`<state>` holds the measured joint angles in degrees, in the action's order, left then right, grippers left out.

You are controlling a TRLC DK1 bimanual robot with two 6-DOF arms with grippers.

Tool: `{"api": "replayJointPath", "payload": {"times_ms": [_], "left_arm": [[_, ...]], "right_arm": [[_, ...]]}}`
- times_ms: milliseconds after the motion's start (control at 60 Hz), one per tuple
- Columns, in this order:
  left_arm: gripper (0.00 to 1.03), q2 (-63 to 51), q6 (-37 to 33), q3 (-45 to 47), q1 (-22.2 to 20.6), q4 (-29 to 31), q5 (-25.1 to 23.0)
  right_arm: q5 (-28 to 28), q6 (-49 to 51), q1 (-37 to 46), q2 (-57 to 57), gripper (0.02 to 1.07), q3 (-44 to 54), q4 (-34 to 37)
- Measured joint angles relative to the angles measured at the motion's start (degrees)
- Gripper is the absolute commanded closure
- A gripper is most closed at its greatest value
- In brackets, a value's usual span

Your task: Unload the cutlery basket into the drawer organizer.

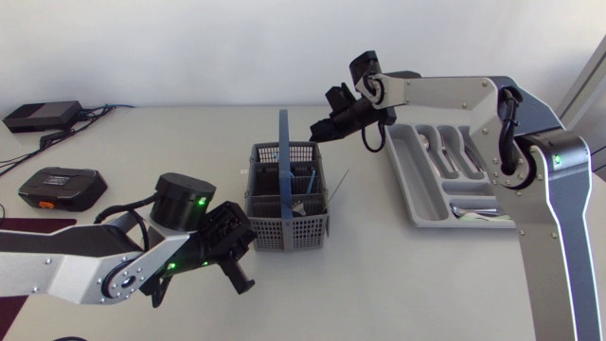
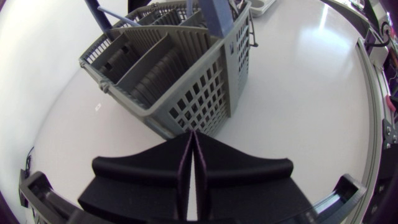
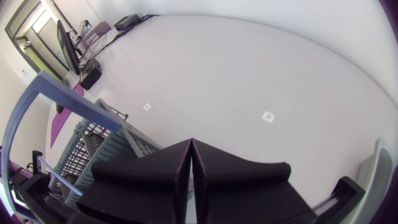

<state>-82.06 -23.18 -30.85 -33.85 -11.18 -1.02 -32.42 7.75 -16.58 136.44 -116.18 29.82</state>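
Right gripper [image 1: 320,129] hovers just above the grey, blue-handled cutlery basket's [image 1: 284,230] far-right corner, fingers pressed together and empty. It's nearer than the left gripper [image 1: 239,277], also closed, off the front-left. The cutlery [image 1: 305,194] inside leans, nearer the front. Drawer organizer [image 1: 405,175] sits to the right, partly filled.

Grey lattice basket [image 1: 287,233] with blue handle [image 1: 283,133]; pale grey organizer [image 1: 414,180], seemingly silver cutlery [image 1: 471,210].
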Motion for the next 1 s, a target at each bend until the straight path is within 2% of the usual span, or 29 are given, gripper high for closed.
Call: {"api": "replayJointPath", "payload": {"times_ms": [183, 417, 583, 850, 1000], "left_arm": [[1.00, -0.1, 0.0, 0.0, 1.9, -0.3, -0.2], [1.00, 0.1, 0.0, 0.0, 5.5, -0.7, -0.2], [1.00, 3.3, -0.7, 0.9, 6.8, -0.2, -0.2], [1.00, 16.4, -0.9, 0.7, 7.5, 8.3, -0.2], [1.00, 17.3, -0.9, 0.6, 7.5, 9.2, -0.2]], "right_arm": [[-0.2, 1.4, -0.2, -3.1, 1.01, 7.6, -0.6], [-0.9, 1.7, -1.8, -12.5, 1.01, 20.8, -3.4], [-0.5, 1.7, -1.6, -14.3, 1.01, 21.4, -4.3], [2.9, 1.7, -2.7, -17.0, 1.01, 21.8, -6.5], [4.7, 1.7, -5.6, -20.6, 1.01, 22.8, -8.8]]}}
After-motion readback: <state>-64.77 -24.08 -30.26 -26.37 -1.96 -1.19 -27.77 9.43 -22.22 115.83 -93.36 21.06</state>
